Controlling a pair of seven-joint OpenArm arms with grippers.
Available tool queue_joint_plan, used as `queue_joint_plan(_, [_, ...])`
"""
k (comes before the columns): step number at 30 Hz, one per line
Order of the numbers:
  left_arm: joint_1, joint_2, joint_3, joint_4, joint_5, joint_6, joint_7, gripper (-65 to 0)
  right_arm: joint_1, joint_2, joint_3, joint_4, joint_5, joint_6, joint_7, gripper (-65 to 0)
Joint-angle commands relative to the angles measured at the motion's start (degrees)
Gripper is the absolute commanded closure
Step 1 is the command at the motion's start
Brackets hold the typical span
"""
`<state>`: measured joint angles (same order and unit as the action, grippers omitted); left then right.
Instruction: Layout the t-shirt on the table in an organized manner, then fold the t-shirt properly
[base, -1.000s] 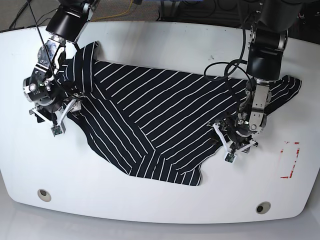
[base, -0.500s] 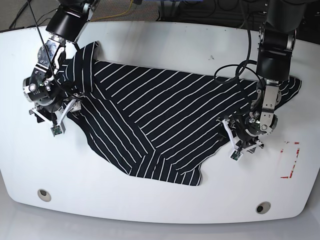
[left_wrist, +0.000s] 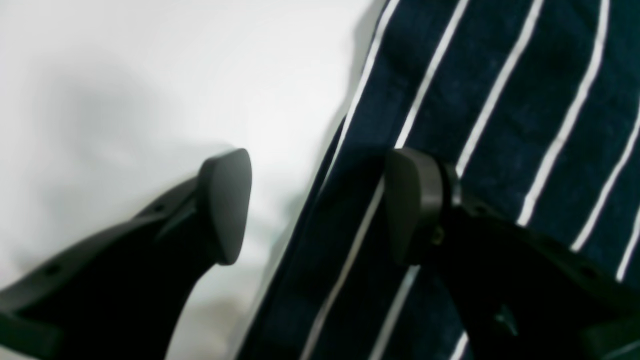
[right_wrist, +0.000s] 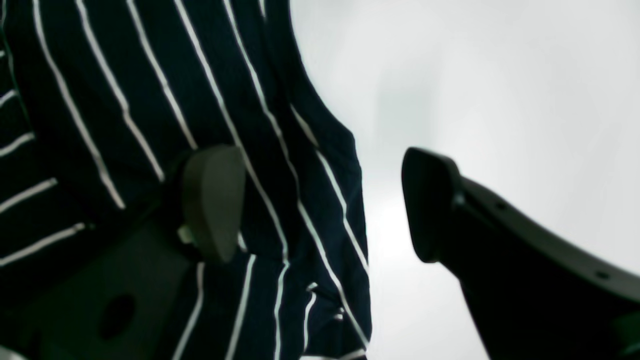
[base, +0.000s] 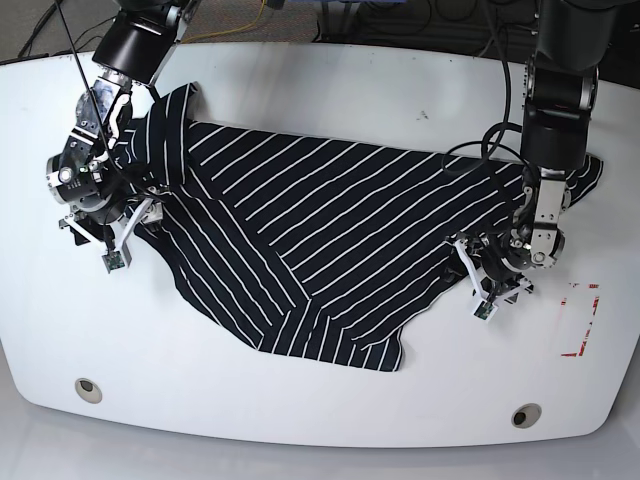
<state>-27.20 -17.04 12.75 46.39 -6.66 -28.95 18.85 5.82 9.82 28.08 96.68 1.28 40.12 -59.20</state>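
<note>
The black soft-fabric t-shirt with thin white stripes (base: 330, 250) sprawls mid-frame on the white smooth surface (base: 300, 400); both grippers' jaws gape, empty, straddling its edges; no writing is legible.

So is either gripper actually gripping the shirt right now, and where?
Neither holds it. The left gripper and right gripper both stand open, each straddling an edge of the t-shirt.
</note>
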Motion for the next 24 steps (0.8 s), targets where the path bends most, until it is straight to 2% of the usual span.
queue_joint_plan(1, [-1.0,-0.2,-0.1,-1.4,0.5,-1.4,-1.0,-39.3,1.0,0.7,0.1,1.1,0.3,-0.1,1.0,-47.2])
queue_joint_plan(24, [-0.8,2.7,0.3,-0.7,0.9,-2.0,-1.1,-39.3,-0.4,0.7,0.1,1.2,0.3,-0.1,1.0,-47.2])
